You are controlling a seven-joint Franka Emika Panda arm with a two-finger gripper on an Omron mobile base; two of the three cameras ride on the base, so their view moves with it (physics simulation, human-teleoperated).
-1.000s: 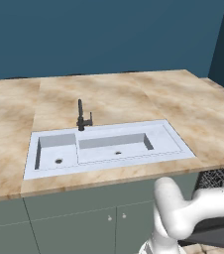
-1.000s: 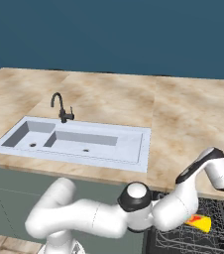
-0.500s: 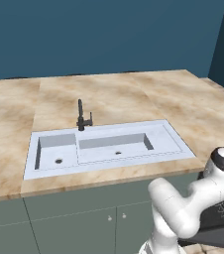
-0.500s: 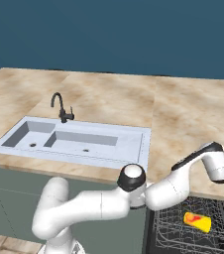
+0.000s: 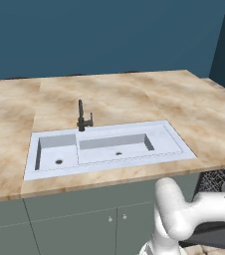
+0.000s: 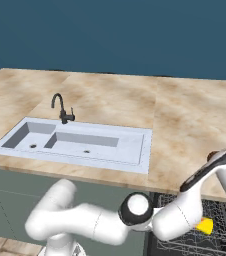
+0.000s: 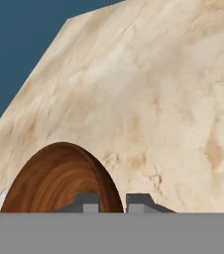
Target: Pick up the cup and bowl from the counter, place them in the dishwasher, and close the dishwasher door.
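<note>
Table (image 5: 134, 94) of beige-and-tan marble pattern spreads widest across my base views, with a white double-basin sink (image 5: 107, 148) set into it and a black tap (image 5: 83, 117) standing at the sink's back edge. Below the table's near right end I see the dishwasher's dark wire rack (image 6: 220, 235) with the small orange-yellow cup (image 6: 204, 226) lying in it. In my hand view, a round brown wooden bowl (image 7: 54, 181) is held above the marble, and the hand (image 7: 113, 202) has its two dark tips pressed close together, pinching the bowl's rim.
</note>
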